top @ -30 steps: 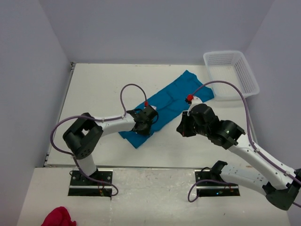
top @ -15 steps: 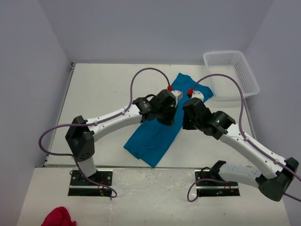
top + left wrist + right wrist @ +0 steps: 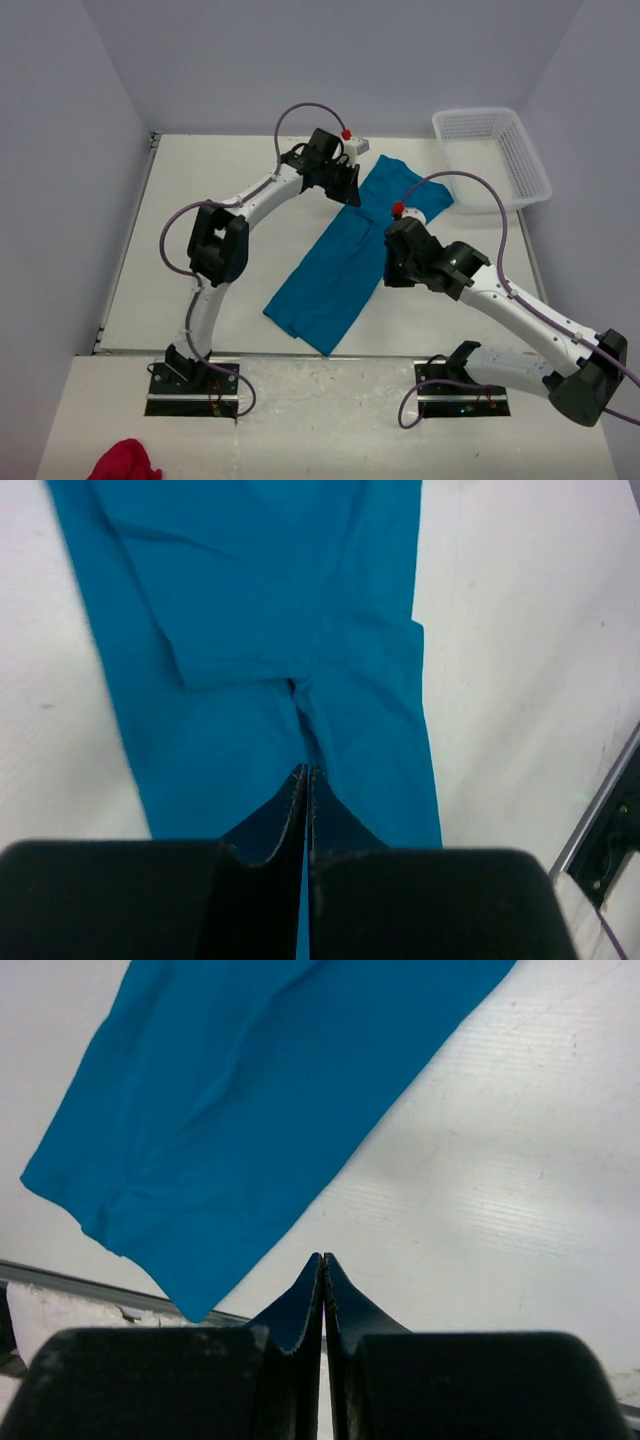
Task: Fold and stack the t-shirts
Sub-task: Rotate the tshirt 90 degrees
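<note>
Now that the left pincer (image 3: 305, 777) has swung far out, the t-shirt (image 3: 335, 265) lies long on the bench (image 3: 200, 200), ready to fold. That pincer and the right pincer (image 3: 322, 1260) are clenched, empty.

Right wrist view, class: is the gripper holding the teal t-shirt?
No, the right gripper is shut over the bare table, with the t-shirt lying beyond its tips.

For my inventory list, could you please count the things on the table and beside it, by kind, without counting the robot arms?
t-shirt, teal-blue: 1
basket, white: 1
red cloth, off the table at the near left corner: 1
Total: 3
</note>
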Available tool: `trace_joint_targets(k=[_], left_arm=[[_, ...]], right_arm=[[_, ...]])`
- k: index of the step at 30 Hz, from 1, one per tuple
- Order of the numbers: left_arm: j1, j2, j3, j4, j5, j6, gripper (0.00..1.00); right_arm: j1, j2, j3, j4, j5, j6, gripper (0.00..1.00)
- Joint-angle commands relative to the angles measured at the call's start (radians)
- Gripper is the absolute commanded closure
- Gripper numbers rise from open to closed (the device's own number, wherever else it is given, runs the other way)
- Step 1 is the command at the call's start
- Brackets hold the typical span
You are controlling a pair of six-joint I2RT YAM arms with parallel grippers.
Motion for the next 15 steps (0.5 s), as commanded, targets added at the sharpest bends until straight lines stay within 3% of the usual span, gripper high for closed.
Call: trace_joint_targets(k=[1, 8, 15], left_arm=[[0.003, 0.037, 0.05, 0.12, 0.287, 0.08, 1.0], [0.048, 0.158, 0.022, 0.423, 0.511, -0.051, 1.0], [0.063, 0.383, 0.248, 0.459, 0.559, -0.168, 1.0]], right_arm=[[-0.002, -0.004, -0.041, 0.071, -0.091, -0.004, 1.0], [0.001, 0.033, -0.047, 0.066, -0.113, -0.018, 1.0], [0.01, 0.047, -0.044, 0.066, -0.142, -0.024, 1.0]])
